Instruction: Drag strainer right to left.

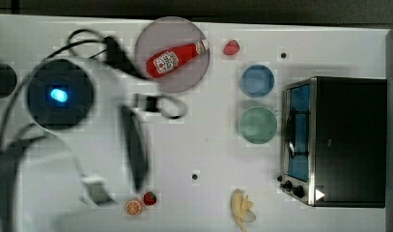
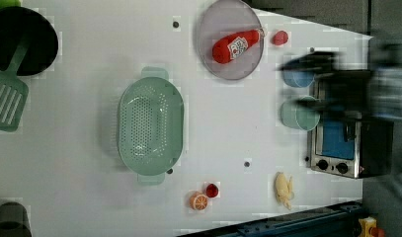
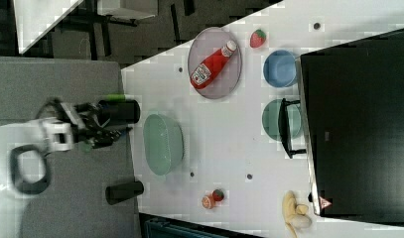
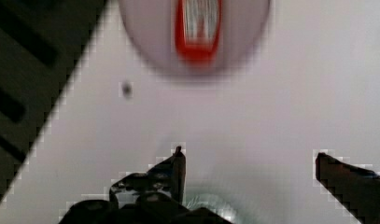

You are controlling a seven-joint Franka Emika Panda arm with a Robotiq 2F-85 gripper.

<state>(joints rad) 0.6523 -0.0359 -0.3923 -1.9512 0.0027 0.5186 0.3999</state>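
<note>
Jaws wide apart above strainer (image 2: 150,126), bare table (image 2: 80,148) alongside.

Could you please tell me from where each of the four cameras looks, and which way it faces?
Top view: overhead, looking down; arm covers the strainer.
Left view: high, looking down on the strainer; blurred arm at the left view's right.
Right view: high, oblique; the tool beside the strainer.
Wrist view: behind open fingers, facing the table.
All share the ketchup bottle.

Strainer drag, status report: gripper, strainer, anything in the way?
Gripper open, holding nothing. Strainer upright on table, untouched. Ketchup plate and fruit pieces nearby, apart from it.
</note>
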